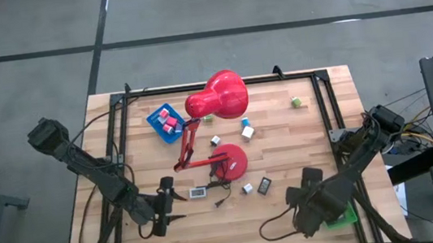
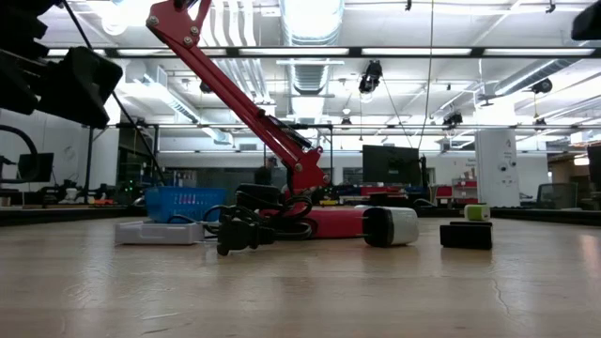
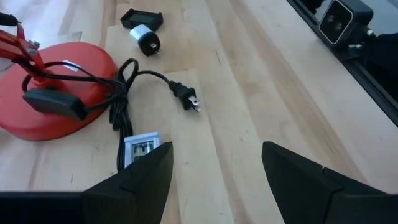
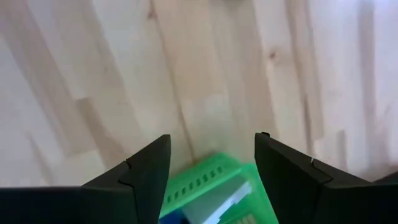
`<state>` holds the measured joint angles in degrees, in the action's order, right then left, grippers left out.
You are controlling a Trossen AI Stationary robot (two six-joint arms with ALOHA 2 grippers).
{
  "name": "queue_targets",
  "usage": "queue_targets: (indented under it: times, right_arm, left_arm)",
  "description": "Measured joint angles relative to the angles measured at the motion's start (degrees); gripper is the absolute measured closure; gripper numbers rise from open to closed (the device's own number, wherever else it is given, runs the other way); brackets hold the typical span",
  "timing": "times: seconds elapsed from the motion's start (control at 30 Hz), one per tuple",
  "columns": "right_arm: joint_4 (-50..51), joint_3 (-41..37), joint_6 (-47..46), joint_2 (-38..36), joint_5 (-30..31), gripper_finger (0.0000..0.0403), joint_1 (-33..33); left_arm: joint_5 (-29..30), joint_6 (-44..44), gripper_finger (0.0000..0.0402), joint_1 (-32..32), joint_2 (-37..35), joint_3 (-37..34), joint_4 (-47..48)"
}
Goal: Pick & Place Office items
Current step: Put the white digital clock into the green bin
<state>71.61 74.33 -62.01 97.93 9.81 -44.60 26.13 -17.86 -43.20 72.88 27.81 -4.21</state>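
The office items lie scattered around the red desk lamp: a white flat rectangle (image 1: 198,192) (image 3: 142,147), a white block (image 1: 247,188) (image 3: 146,41), a dark rectangle (image 1: 265,185) (image 3: 142,18), a teal-and-white block (image 1: 246,130) and a green block (image 1: 297,102). Pink blocks sit in the blue tray (image 1: 165,121). My left gripper (image 1: 175,207) (image 3: 214,168) is open and hovers near the table's near edge, just short of the white flat rectangle. My right gripper (image 1: 308,207) (image 4: 211,162) is open above the green tray (image 1: 342,217) (image 4: 214,183), which holds a white and blue piece.
The red lamp's base (image 1: 229,161) (image 3: 46,93) stands mid-table, its arm and shade (image 1: 215,95) reaching toward the far edge. Its black cord and plug (image 3: 186,98) (image 2: 239,230) lie beside the white flat rectangle. A black frame runs along the table's left, far and right edges.
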Motion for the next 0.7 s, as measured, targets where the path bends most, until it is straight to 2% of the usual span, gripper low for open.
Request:
queue_targets:
  times: [0.23, 0.37, 0.57, 0.7]
  right_arm:
    - [-0.1, -0.1, 1.5, 0.0, 5.5, 0.0177, 0.0]
    - [-0.2, -0.1, 1.8, 0.0, 7.4, 0.0177, 0.0]
    - [-0.3, -0.2, 2.7, 0.0, 9.6, 0.0177, 0.0]
    - [-0.4, -0.2, 3.7, 0.0, 10.0, 0.0177, 0.0]
  left_arm:
    - [-0.2, 0.0, 0.0151, 2.8, 0.0, 0.0, 0.0]
    - [-2.7, 0.0, 0.0151, 5.8, 0.5, 0.0, 0.4]
    - [-7.5, -0.2, 0.0151, 9.5, 5.9, 0.1, 0.6]
    - [-8.4, -0.3, 0.0151, 11.3, 10.5, 1.7, 1.7]
